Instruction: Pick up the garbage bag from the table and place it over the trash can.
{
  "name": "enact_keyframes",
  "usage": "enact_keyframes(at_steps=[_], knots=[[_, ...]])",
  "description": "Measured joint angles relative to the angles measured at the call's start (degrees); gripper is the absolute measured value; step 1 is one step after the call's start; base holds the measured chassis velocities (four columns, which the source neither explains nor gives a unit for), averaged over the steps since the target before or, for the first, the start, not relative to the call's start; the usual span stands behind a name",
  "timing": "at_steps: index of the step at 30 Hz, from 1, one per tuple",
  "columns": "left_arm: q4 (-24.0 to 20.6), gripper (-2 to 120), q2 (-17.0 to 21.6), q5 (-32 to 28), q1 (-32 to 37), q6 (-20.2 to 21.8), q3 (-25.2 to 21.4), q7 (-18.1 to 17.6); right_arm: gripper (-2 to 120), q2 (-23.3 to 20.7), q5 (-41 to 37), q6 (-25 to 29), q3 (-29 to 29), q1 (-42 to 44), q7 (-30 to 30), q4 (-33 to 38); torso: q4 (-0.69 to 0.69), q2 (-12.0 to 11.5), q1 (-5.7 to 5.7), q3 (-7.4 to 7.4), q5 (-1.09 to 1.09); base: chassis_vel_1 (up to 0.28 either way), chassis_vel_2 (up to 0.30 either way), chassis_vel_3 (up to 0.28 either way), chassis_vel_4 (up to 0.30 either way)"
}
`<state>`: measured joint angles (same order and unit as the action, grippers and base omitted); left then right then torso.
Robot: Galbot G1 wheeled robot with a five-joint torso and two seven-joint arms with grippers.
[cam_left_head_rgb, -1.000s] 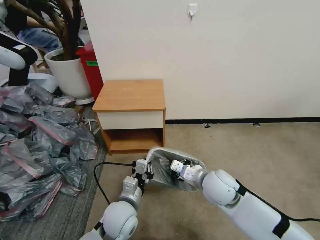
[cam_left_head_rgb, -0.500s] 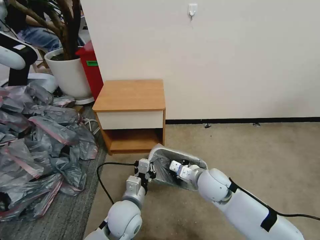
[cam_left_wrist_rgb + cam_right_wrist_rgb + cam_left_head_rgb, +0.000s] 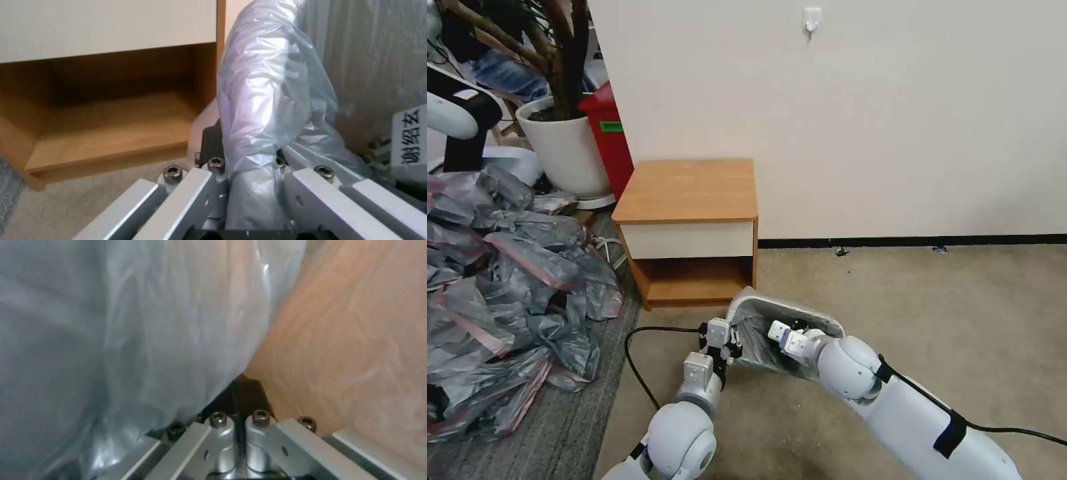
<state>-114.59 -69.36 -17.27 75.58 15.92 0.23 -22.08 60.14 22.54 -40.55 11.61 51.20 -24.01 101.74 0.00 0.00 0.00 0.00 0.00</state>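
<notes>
Left gripper (image 3: 730, 335) (image 3: 775, 331) clamped on bag (image 3: 754, 340), right one, shut and empty, pushing it down inside can (image 3: 787, 312). Can tipped on floor before table (image 3: 687, 193).

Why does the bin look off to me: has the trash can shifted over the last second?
Yes. The trash can slid slightly rightward, away from the table, which stayed put.

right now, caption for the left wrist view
Left gripper shut on the bag at the can's rim, table behind.
</notes>
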Motion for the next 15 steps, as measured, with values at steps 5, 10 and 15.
enact_keyframes(at_steps=[5,10,15], knots=[[0.1,2,-0.1,-0.1,0.0,0.0,0.1,0.0,0,0.7,0.9,0.0,0.2,-0.3,-0.1,-1.3,0.00,0.0,0.00,0.00,0.00,0.000,0.000,0.000,0.000],[0.1,2,-0.2,-0.2,-0.1,0.1,0.2,-0.1,0,2.1,2.5,0.0,0.5,-0.7,-0.2,-3.2,0.00,0.0,0.00,0.00,0.00,0.000,0.000,0.000,0.000],[0.1,2,-0.2,-0.3,0.0,0.1,0.2,-0.1,0,3.6,4.3,0.0,0.6,-0.7,-0.4,-5.2,0.00,0.0,0.00,0.00,0.00,0.000,0.000,0.000,0.000]])
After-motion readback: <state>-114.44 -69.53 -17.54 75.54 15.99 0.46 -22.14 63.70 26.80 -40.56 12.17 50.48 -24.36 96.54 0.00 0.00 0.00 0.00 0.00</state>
